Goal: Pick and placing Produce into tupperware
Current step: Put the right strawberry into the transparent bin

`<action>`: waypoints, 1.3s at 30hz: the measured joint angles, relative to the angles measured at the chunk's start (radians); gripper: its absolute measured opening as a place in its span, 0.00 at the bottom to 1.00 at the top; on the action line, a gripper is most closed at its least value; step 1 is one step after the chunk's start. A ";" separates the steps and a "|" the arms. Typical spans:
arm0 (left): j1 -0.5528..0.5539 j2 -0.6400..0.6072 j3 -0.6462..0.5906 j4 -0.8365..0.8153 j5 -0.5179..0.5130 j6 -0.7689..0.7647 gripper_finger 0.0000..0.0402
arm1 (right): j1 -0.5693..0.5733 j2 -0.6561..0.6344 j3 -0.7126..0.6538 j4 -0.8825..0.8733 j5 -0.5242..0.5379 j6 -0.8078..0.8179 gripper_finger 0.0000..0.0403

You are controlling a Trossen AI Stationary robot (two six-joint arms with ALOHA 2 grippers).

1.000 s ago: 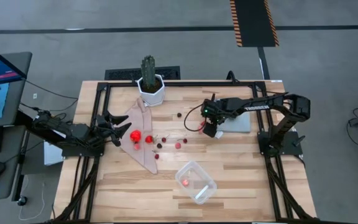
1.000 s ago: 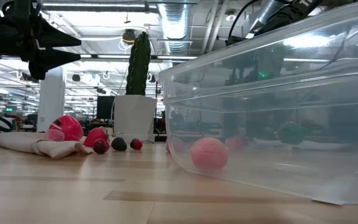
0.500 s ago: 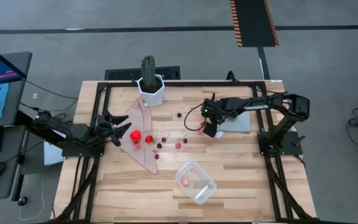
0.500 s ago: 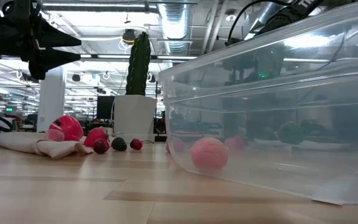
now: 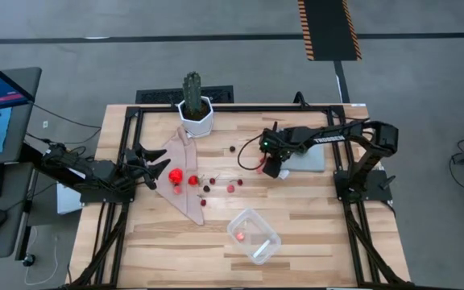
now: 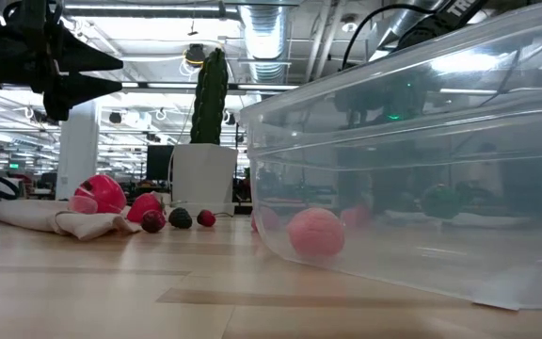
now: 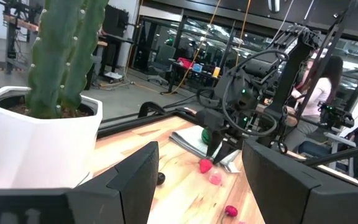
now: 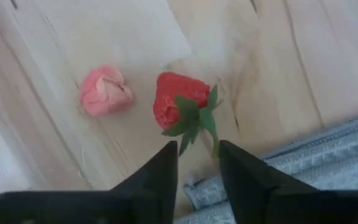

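My right gripper (image 8: 199,168) hangs open with a narrow gap just above a red strawberry (image 8: 178,101) with green leaves, next to a pink piece (image 8: 105,92), both lying on the wood by the grey mat's edge. In the high view this gripper (image 5: 269,170) sits near the table's middle. The clear tupperware (image 5: 254,235) stands near the front edge with one pink piece (image 6: 315,233) on its floor. More red pieces (image 5: 175,175) and dark berries (image 5: 206,189) lie around a beige cloth (image 5: 185,201). My left gripper (image 5: 158,171) waits open at the left, above the cloth.
A tall green cactus in a white pot (image 5: 193,109) stands at the far edge. A flat grey mat (image 5: 308,159) lies under the right arm, and a green ball (image 7: 205,134) rests on it. Bare wood lies between the scattered berries and the tupperware. A person (image 7: 319,93) sits beyond the table.
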 joint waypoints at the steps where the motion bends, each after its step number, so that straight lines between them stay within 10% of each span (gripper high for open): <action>1: 0.000 0.000 0.000 -0.003 0.000 0.000 0.55 | 0.000 0.000 0.000 0.004 0.000 -0.001 0.28; 8: 0.000 0.000 0.000 -0.009 0.000 -0.003 0.55 | 0.008 0.000 0.000 0.005 0.001 -0.018 0.04; 39: 0.000 0.000 0.000 -0.010 -0.001 -0.004 0.55 | 0.248 -0.007 0.224 -0.223 0.132 0.080 0.02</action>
